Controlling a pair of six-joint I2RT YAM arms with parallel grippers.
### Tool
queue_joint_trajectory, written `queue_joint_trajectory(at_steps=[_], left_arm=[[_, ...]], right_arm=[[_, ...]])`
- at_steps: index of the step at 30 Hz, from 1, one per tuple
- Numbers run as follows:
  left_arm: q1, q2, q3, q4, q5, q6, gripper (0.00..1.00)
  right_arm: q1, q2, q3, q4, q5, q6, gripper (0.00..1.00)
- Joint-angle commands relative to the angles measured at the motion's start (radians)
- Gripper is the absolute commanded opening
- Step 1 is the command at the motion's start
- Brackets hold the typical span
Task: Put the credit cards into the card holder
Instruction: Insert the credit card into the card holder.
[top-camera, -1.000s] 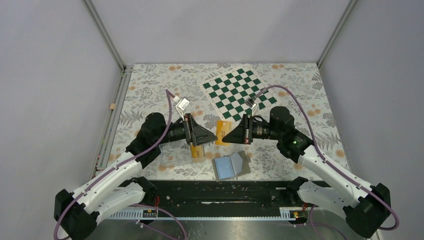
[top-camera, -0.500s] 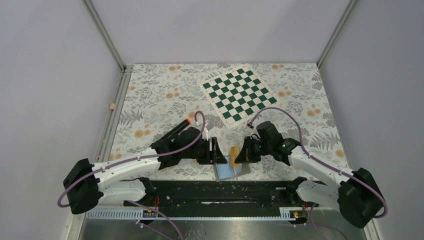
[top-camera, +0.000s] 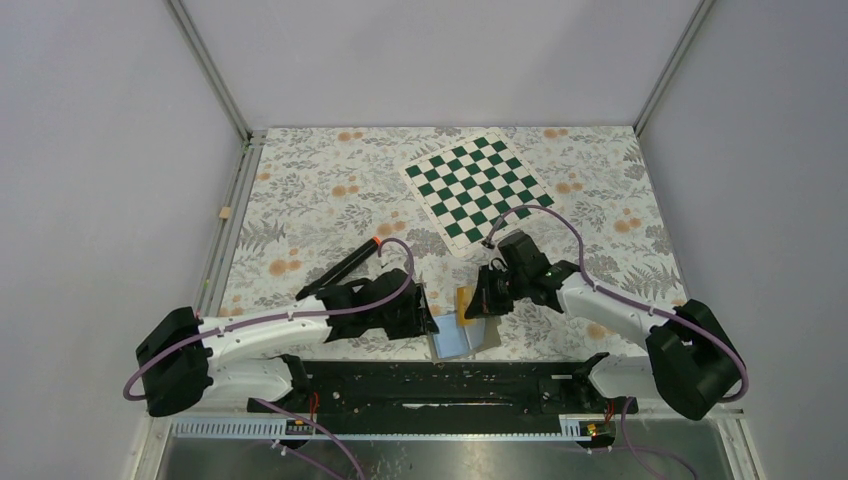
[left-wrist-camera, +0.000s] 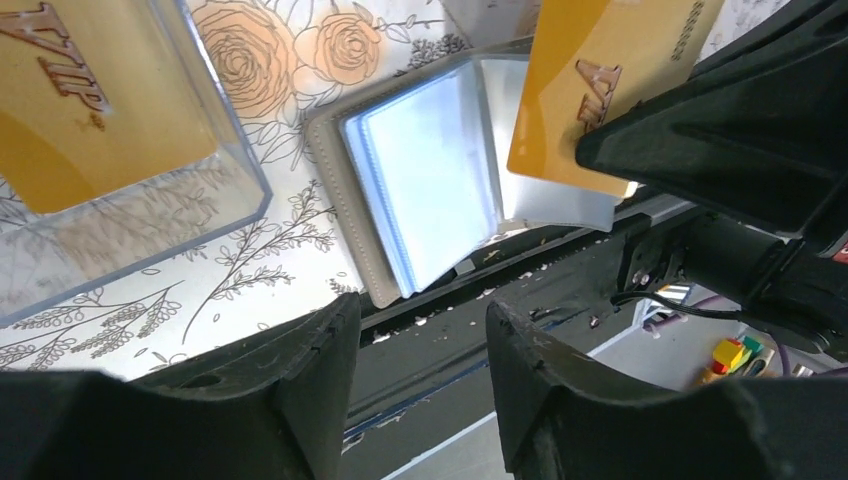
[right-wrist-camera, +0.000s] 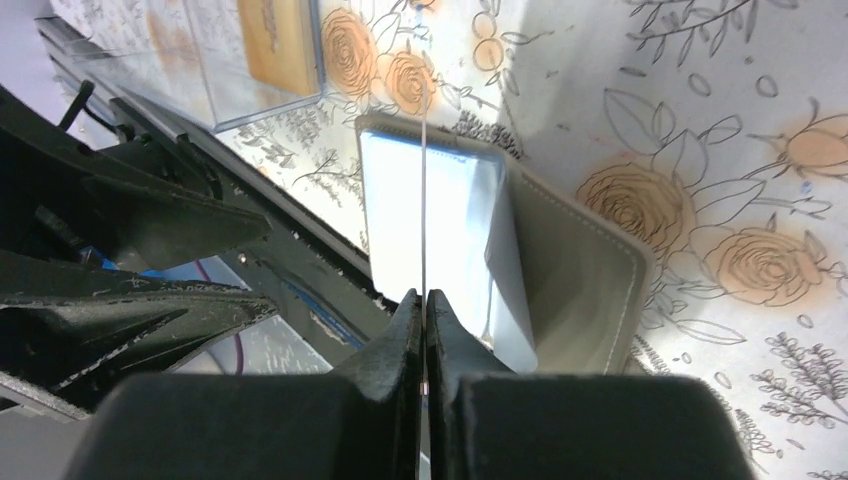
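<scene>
The card holder (top-camera: 462, 338) lies open at the near edge of the table, pale blue-grey pockets up (left-wrist-camera: 430, 180) (right-wrist-camera: 400, 215). My right gripper (top-camera: 480, 304) (right-wrist-camera: 424, 300) is shut on an orange-yellow credit card (top-camera: 466, 299). It holds the card on edge just above the holder's pockets. The card shows face-on in the left wrist view (left-wrist-camera: 590, 90) and as a thin line in the right wrist view (right-wrist-camera: 424, 150). My left gripper (top-camera: 428, 312) (left-wrist-camera: 423, 330) is open and empty by the holder's left near corner. A second credit card (left-wrist-camera: 80, 100) (right-wrist-camera: 275, 45) lies in a clear tray.
The clear plastic tray (left-wrist-camera: 235, 185) (right-wrist-camera: 200, 95) stands left of the holder, mostly under my left arm. A black marker with an orange tip (top-camera: 345, 268) lies behind that arm. A green chessboard (top-camera: 478, 190) lies at the back. The black base rail (top-camera: 450, 385) runs just in front of the holder.
Both arms have come down towards the near edge. My right gripper lowered the card to just over the open holder. My left gripper moved from beside the card down to the holder's left side.
</scene>
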Motion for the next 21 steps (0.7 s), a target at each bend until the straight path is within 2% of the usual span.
queue_joint_trajectory(at_steps=[1, 11, 21], left_arm=[[0.0, -0.003, -0.017, -0.007, -0.049, -0.035, 0.49], [0.0, 0.104, -0.007, -0.003, -0.03, -0.033, 0.44], [-0.001, 0.207, 0.022, -0.017, -0.022, -0.015, 0.38]], right_arm=[[-0.004, 0.042, 0.052, -0.004, 0.059, -0.055, 0.0], [-0.01, 0.085, 0.043, -0.033, 0.098, -0.088, 0.0], [-0.011, 0.137, 0.002, 0.025, 0.072, -0.097, 0.0]])
